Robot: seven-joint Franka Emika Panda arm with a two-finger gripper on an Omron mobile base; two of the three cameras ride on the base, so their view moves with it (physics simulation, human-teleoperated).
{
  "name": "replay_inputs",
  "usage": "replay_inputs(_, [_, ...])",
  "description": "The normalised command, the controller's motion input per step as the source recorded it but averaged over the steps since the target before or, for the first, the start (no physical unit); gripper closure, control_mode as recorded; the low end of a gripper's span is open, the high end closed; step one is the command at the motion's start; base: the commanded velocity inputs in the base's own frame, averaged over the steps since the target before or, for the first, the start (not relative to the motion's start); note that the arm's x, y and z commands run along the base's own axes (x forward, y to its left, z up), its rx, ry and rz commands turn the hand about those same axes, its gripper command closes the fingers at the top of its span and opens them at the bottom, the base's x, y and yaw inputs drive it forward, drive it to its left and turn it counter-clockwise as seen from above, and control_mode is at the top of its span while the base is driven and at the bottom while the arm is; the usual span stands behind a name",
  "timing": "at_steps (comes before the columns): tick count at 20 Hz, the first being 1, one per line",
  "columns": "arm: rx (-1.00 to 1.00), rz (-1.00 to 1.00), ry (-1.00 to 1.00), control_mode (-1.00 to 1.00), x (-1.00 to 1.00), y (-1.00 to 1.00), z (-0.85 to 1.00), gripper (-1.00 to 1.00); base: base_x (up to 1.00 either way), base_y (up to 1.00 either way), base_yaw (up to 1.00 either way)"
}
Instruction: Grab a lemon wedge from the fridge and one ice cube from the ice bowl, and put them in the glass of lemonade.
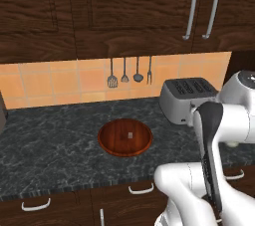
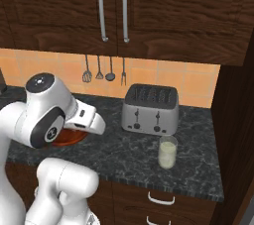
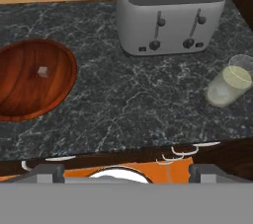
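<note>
The reddish-brown ice bowl (image 1: 124, 138) sits on the dark marble counter, with one pale ice cube (image 1: 130, 135) near its middle. From the hand, the ice bowl (image 3: 29, 80) is at the left with the ice cube (image 3: 43, 71) inside. The glass of lemonade (image 3: 228, 82) is at the right, and in the right base view this glass of lemonade (image 2: 167, 152) stands in front of the toaster. My gripper (image 3: 126, 173) hovers above the counter's front edge, between bowl and glass. It is open, with nothing between its fingers. The lemon wedge and the fridge are out of view.
A silver toaster (image 2: 151, 110) stands at the back of the counter (image 1: 50, 135), behind the glass. Several utensils (image 1: 124, 73) hang on the tiled wall, under dark upper cabinets. A dark side panel (image 2: 233, 135) bounds the counter on the right. Drawer handles (image 1: 140, 188) run below the front edge.
</note>
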Motion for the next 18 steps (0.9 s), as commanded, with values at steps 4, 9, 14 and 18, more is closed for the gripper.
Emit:
replay_inputs(4, [0.00, 0.00, -0.03, -1.00, -0.04, 0.01, 0.00, -1.00, 0.00, 0.00, 0.00])
replay_inputs(9, [0.00, 0.00, 0.00, -1.00, 0.00, 0.00, 0.00, -1.00, 0.00, 0.00, 0.00])
replay_inputs(14, [0.00, 0.00, 0.00, 1.00, 0.00, 0.00, 0.00, -1.00, -1.00, -0.05, -0.10])
replay_inputs(18, [0.00, 0.00, 0.00, 1.00, 0.00, 0.00, 0.00, -1.00, -1.00, -0.01, -0.11])
